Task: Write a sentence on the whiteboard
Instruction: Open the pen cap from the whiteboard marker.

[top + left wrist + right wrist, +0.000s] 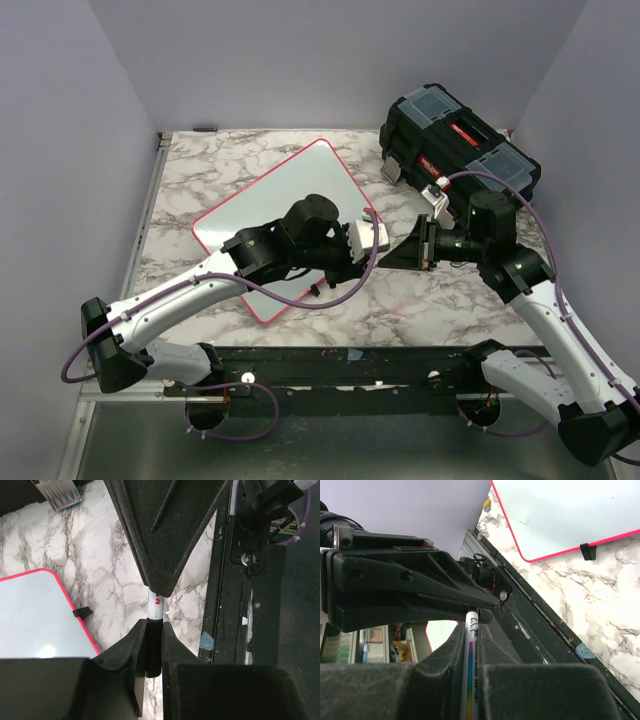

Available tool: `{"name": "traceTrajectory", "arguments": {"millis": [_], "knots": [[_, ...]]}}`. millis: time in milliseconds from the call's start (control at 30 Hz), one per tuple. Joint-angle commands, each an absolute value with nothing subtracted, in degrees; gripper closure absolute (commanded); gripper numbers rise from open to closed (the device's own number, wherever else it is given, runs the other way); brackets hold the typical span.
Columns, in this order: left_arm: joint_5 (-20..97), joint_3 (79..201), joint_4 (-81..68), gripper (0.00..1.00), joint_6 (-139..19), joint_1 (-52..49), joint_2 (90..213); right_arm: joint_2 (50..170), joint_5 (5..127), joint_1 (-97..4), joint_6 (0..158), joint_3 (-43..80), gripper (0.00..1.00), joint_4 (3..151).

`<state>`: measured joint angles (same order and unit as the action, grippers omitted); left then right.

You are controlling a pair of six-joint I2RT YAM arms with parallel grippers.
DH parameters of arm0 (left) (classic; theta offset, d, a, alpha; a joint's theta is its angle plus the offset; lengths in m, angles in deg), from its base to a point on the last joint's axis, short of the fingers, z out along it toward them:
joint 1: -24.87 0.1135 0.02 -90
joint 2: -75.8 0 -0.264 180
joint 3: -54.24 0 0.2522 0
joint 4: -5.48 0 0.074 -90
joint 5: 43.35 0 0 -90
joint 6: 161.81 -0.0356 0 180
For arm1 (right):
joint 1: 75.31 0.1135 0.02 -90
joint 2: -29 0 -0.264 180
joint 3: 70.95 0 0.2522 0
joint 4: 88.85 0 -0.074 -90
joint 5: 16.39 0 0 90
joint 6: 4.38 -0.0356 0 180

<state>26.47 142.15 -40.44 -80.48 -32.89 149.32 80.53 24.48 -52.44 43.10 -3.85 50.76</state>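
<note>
- Left wrist view: the left gripper [153, 628] has its two black fingers pressed on either side of the black end of a marker [156, 605], jaws clamped on it.
- The marker's white barrel with red print bridges the short gap to the right gripper [159, 582], whose pointed tip meets it from the opposite side.
- Right wrist view: the right gripper's jaws are closed on the other part of the marker, the part with the rainbow stripe and small print, so both grippers grip one marker end to end.
- Top external view: the left arm [180, 300] stretches from its base at the lower left diagonally across the near corner of the whiteboard [285, 195], its wrist turned to the right.
- The right arm [545, 310] rises from the lower right, bends at the elbow and folds back toward the centre, its gripper pointing left.
- The two grippers meet tip to tip above the marble table [200, 165], just beside the whiteboard's right corner; the marker itself is hidden there.
- The whiteboard lies flat on the table, turned like a diamond, a small black clip [81, 612] on its red-pink rim.
- A black toolbox [460, 140] sits at the far right.
</note>
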Motion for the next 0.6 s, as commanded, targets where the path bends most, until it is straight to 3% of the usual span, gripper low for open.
{"name": "traceTrajectory", "arguments": {"millis": [0, 567], "knots": [[29.9, 139.5, -39.3, 1.00, -80.6, -32.5, 147.9, 79.6, 26.0, -52.2, 44.6, -1.8, 0.99, 48.9], [25.9, 131.6, -41.2, 1.00, -80.7, -28.2, 141.8, 79.5, 27.2, -52.2, 47.8, 1.8, 1.00, 44.9]]}}
